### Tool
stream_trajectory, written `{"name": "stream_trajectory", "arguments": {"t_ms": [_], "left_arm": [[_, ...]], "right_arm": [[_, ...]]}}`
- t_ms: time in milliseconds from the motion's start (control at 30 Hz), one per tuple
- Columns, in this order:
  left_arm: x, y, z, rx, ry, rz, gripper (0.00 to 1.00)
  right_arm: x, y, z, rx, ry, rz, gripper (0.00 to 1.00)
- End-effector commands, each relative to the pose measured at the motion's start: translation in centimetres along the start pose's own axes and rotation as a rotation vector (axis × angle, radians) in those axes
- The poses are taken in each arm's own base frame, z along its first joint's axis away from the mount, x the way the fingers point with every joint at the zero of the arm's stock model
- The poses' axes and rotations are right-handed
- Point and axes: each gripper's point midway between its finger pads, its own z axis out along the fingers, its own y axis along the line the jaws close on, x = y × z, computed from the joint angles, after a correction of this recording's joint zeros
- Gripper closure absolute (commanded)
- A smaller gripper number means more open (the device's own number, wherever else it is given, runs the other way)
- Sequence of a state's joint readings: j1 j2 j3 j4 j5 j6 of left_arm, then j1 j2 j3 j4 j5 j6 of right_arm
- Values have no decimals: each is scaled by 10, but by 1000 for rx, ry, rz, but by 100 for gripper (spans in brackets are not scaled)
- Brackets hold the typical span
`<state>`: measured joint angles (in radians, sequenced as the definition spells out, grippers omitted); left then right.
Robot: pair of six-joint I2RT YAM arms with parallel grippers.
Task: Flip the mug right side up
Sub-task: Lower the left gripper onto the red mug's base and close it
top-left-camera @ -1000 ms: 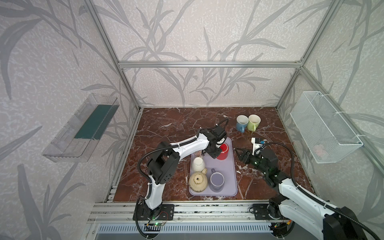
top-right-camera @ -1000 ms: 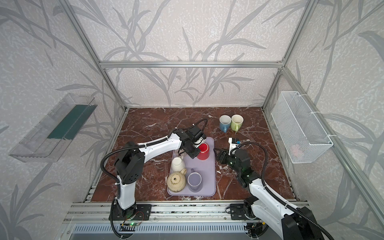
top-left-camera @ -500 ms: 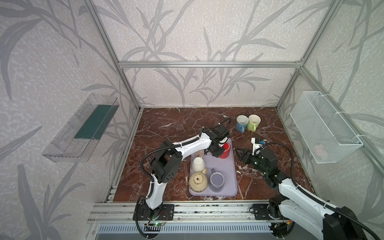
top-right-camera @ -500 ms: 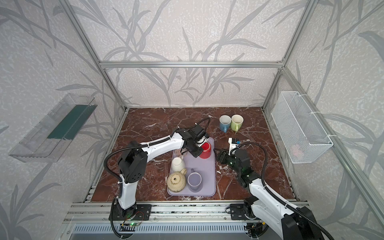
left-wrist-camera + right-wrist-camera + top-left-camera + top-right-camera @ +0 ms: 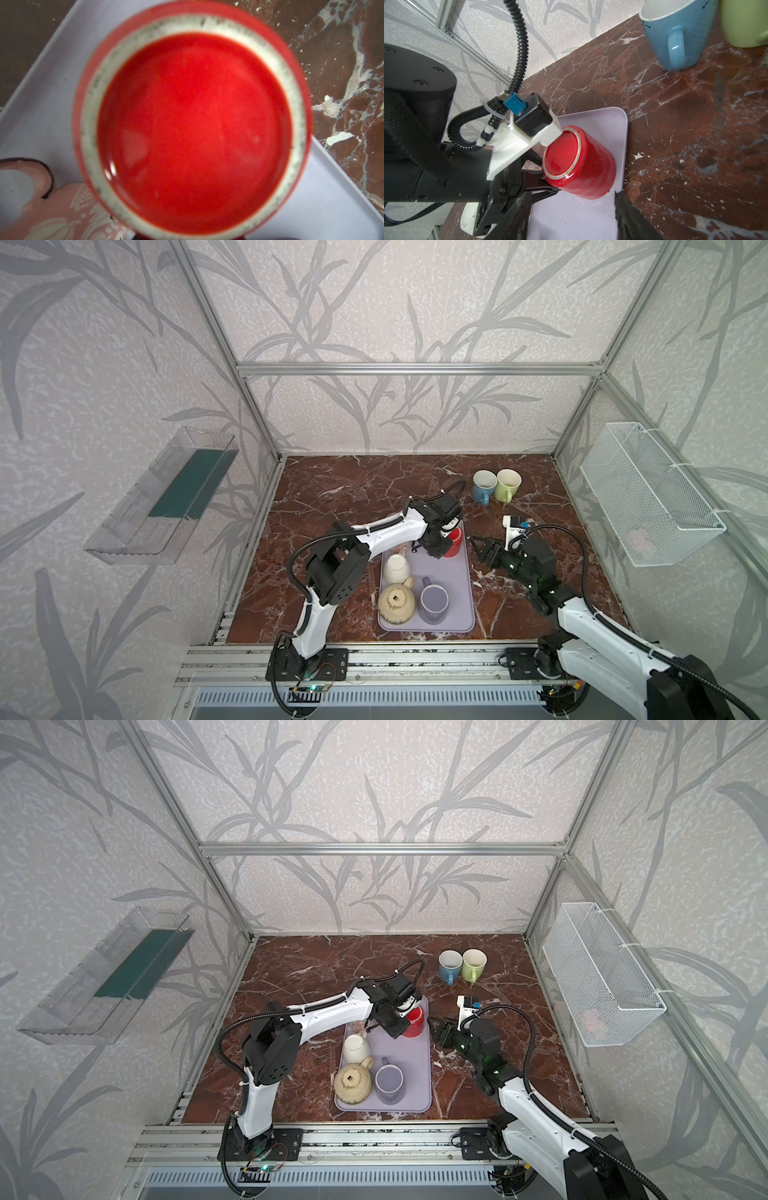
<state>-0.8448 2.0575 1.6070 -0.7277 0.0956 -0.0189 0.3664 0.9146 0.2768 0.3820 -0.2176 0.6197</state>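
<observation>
Left gripper (image 5: 550,177): drawn in narrow and pinching the red mug (image 5: 583,166) on the wall that faces its own arm, just under the upturned base. Both black fingers (image 5: 548,188) touch the glaze. The gap between them is far too small to span the mug's body.
Grip point: what lies between those fingers is hidden from me. All I get is a dark red stub at the edge of the left wrist view.
Red mug: upside down, with its red base and pale unglazed ring facing straight into the left wrist camera and its mouth toward the lavender tray (image 5: 453,585). It is at the left gripper's tips, on the tray corner farthest from that arm's base.
Right gripper (image 5: 435,1030): spread wide, holding nothing and touching nothing. It is over the counter (image 5: 353,489) just off the tray's edge, apart from the mug, which lies straight ahead of it.
Beside the left gripper: a pink patterned piece (image 5: 62,212) close against the mug. I can't tell whether they touch.
Back toward the left arm's base: white cup (image 5: 396,568), cream teapot (image 5: 397,603) and purple mug (image 5: 434,601), all on the tray.
Beyond the right gripper: blue mug (image 5: 484,485) and green mug (image 5: 508,484), upright and side by side on the counter.
</observation>
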Motion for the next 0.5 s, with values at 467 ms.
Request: {"name": "stream_trajectory", "arguments": {"t_ms": [467], "left_arm": [[-10,1,8,-25,-11,5,78]], "right_arm": [[-9,1,-1,4,-25,-17,36]]}}
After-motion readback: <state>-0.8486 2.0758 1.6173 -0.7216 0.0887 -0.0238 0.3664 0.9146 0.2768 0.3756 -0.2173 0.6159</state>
